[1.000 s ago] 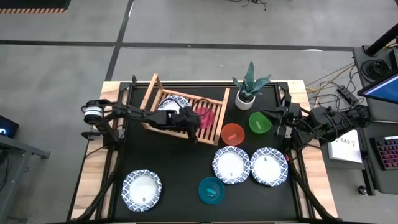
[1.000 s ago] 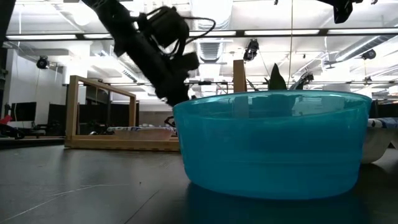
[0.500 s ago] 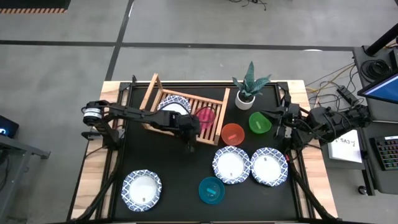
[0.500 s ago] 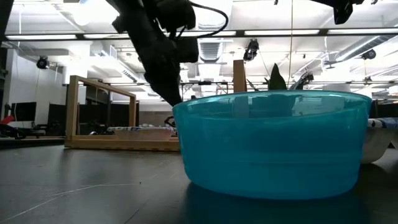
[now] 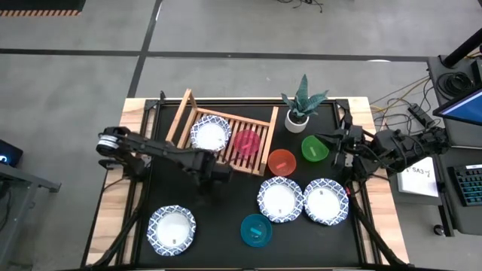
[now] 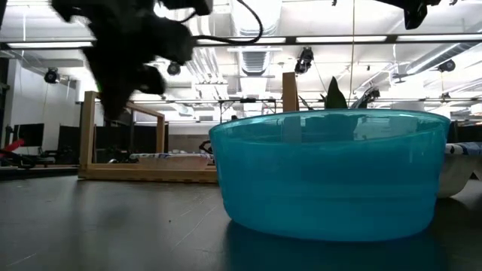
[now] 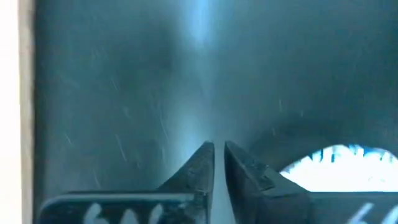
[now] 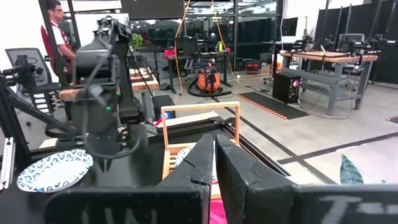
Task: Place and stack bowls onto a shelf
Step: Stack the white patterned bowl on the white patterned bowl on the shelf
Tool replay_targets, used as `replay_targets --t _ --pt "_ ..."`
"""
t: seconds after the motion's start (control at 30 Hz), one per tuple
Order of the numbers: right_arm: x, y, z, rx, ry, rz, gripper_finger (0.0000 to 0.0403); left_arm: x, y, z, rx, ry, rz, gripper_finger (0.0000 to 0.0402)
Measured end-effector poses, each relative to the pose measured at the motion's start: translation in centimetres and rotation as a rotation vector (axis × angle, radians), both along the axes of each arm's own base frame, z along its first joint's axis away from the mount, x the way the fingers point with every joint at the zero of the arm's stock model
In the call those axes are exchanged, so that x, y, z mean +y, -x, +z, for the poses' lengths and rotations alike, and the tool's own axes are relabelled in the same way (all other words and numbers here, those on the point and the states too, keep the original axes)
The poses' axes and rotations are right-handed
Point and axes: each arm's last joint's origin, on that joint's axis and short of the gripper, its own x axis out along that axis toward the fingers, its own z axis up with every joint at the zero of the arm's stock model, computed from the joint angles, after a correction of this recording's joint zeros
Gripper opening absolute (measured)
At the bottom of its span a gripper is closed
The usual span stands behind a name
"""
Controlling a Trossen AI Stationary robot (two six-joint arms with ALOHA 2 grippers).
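Note:
The wooden shelf (image 5: 226, 135) stands at the table's far middle and carries a white blue-rimmed bowl (image 5: 210, 134) and a pink bowl (image 5: 246, 141). My left gripper (image 5: 209, 175) is shut and empty, above the black mat just near of the shelf; its fingers (image 7: 217, 152) point down at the mat. On the mat rest a red bowl (image 5: 282, 162), a green bowl (image 5: 314, 148), a teal bowl (image 5: 256, 229) and three more white blue-rimmed bowls (image 5: 280, 199) (image 5: 325, 202) (image 5: 172, 229). My right gripper (image 5: 334, 143) is shut and empty beside the green bowl, at the right.
A white pot with a spiky plant (image 5: 300, 113) stands at the far edge, right of the shelf. The teal bowl (image 6: 331, 173) fills the low view's front. Bare mat lies between the shelf and the near-left bowl. A person (image 8: 53, 25) stands in the room beyond.
My left gripper has drawn back from over the shelf beside the pink bowl, toward the table's near edge and left. The pink bowl has stayed on the shelf.

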Motion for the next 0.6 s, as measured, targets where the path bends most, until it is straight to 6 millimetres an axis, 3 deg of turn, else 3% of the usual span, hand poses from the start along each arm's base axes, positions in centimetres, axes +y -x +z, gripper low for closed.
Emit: replay_targets --t 0.2,0.37,0.6 --pt "0.0 -0.1 -0.3 0.008 -0.006 0.0 0.0009 -2.6 1.3 -0.3 0.063 -0.024 -0.053 0.0093" --pt "0.0 -0.1 -0.3 0.005 -0.014 0.0 0.0009 -4.7 3.3 -2.0 0.13 -0.061 -0.147 0.0147" --pt "0.0 -0.1 -0.3 0.005 -0.014 0.0 0.0009 -6.4 6.1 -4.3 0.237 -0.105 -0.17 0.0164"
